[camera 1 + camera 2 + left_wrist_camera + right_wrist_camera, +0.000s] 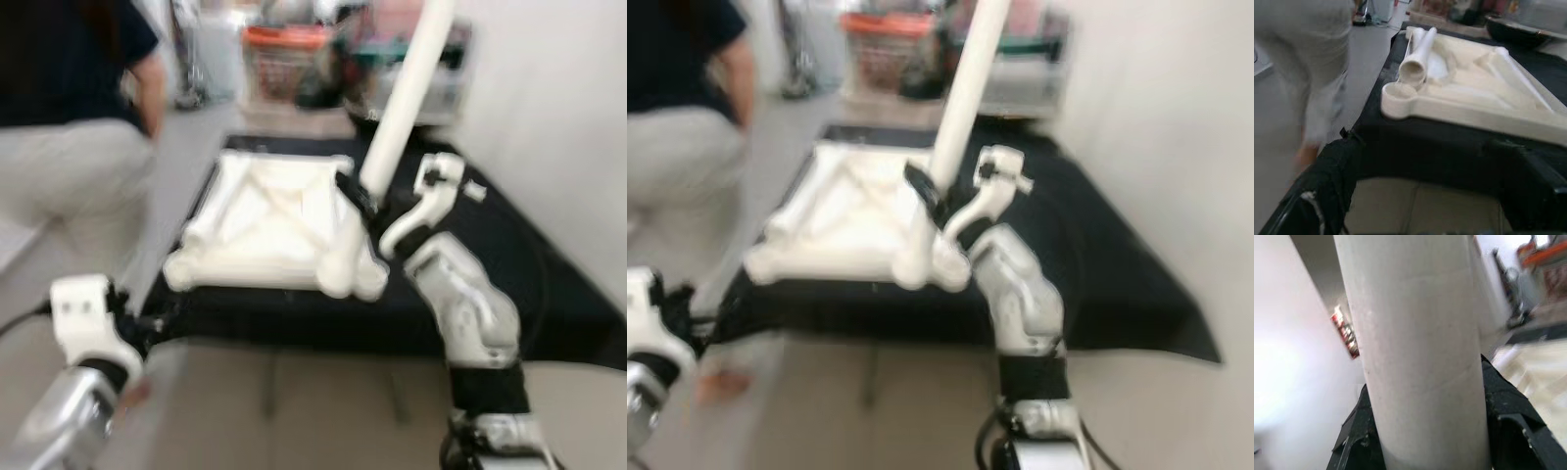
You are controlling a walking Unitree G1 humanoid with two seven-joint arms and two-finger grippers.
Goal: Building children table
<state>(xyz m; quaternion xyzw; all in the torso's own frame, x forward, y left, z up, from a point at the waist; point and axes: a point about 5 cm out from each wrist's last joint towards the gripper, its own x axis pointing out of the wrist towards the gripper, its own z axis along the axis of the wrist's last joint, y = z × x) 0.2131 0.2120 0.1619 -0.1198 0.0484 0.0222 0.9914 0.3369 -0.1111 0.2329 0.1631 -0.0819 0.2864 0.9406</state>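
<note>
Tabletop (269, 230): white, lies upside down on the black-covered counter (549, 284), so that its underside ribs and corner sockets face up for fitting the legs.
Held leg (404, 98): white tube, stands tilted with its top leaning toward the far right; its lower end is at the near right corner socket (345, 274) of the tabletop. Whether it is seated in the socket cannot be told.
Right hand (364, 201): closed around the held leg low on the tube, just above the socket; the black fingers (1503, 406) press on both sides of the tube. A low grip likely gives better control for steering the end into the socket.
Loose leg (1418, 58): second white tube, lies flat on the tabletop along its left edge, beside the near left corner socket (1398, 93), within reach for a later fitting.
Left hand (83, 313): low at the near left, off the counter edge, apart from the tabletop; its opening cannot be told.
Person (73, 117): stands at the far left, beside the counter.
Containers: an orange basket (284, 49) sits on a raised beige surface at the far end; its contents are too blurred to tell.
</note>
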